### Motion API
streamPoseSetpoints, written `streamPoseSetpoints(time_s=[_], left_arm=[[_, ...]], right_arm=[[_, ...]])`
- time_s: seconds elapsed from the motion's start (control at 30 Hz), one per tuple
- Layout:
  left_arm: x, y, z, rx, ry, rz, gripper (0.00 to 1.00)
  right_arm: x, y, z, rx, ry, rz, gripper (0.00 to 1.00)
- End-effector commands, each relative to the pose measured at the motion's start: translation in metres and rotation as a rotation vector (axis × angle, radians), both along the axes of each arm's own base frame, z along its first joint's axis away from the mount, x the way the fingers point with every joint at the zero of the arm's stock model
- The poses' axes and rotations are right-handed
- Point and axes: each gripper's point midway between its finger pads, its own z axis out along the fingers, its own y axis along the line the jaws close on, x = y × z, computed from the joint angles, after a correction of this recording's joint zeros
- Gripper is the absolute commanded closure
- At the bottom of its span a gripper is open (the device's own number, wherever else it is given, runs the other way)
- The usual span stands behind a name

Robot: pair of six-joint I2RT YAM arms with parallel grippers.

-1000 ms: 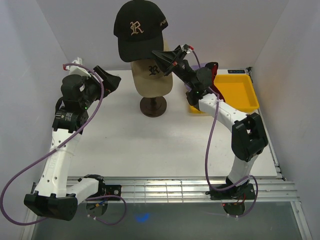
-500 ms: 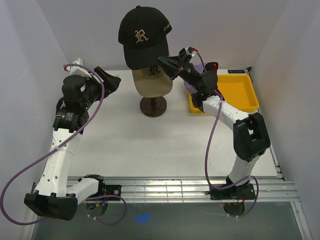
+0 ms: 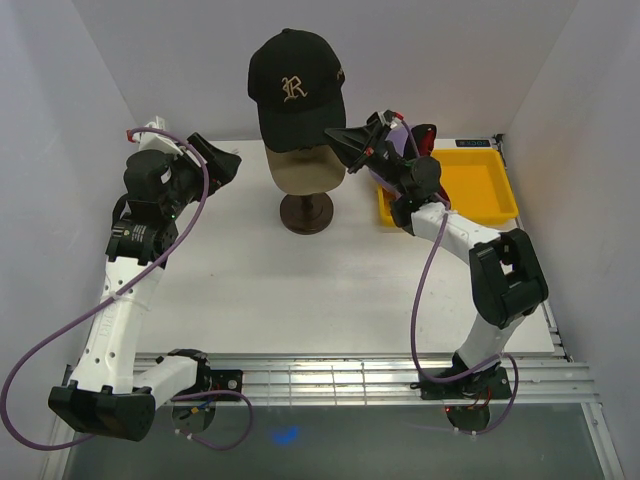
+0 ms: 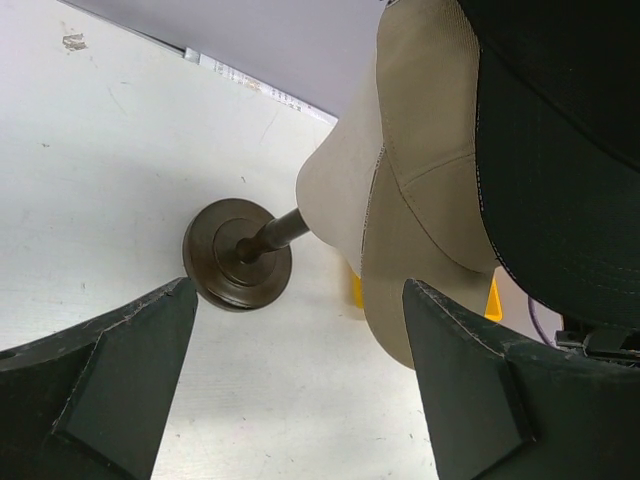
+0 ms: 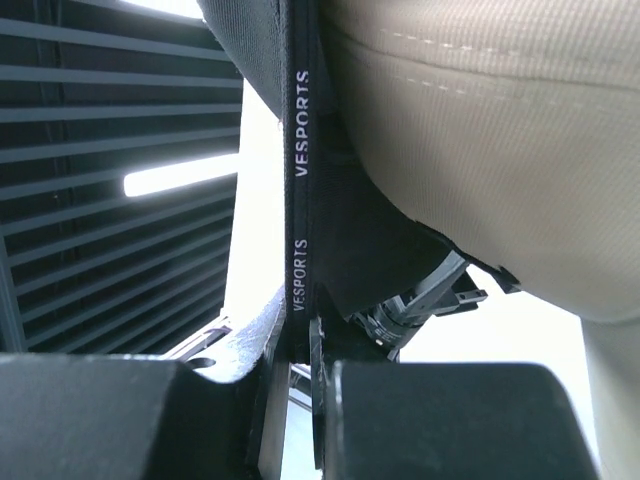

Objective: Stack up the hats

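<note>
The right gripper point(image 3: 338, 140) is pinching the thin back band of the black cap with the gold R point(image 3: 296, 88). Its two fingers are pressed tight on that band and on nothing else. The black cap is up in the air near the middle of the far edge of the table point(image 3: 250, 270). It hangs right over the tan cap point(image 3: 305, 170), which sits on the mannequin head point(image 4: 335, 190). The black cap may just touch the tan cap, but the pictures do not show this for sure.

A few things could go wrong here. The hold is on a very small bit of cloth, so the black cap could slip out and drop onto the table. The cap hangs tilted from one side, so it could land crooked and slide off. The head stands on a thin pole and a small round stand point(image 4: 237, 255). A push from the side could tip the whole thing over or knock the tan cap loose.

The left gripper point(image 3: 225, 160) is spread wide and holds nothing. It hovers near the far left corner, well apart from the head, so it cannot steady it from there. The yellow bin point(image 3: 480, 185) sits in the far right corner, close by the right arm, and a wide swing could bump it.
</note>
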Motion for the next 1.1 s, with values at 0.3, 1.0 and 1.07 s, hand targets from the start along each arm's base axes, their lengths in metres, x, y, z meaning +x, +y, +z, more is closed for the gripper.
streamPoseSetpoints(time_s=[0.3, 1.0, 1.07], left_arm=[[-0.004, 0.005, 0.005, 0.016, -0.011, 0.016, 0.06], [-0.006, 0.007, 0.002, 0.022, -0.003, 0.027, 0.06], [-0.006, 0.007, 0.001, 0.022, -0.001, 0.028, 0.06]], right_arm=[[-0.034, -0.035, 0.027, 0.189, 0.060, 0.133, 0.92], [-0.030, -0.023, -0.032, 0.052, 0.145, 0.128, 0.92], [-0.031, -0.022, -0.038, 0.035, 0.153, 0.134, 0.92]])
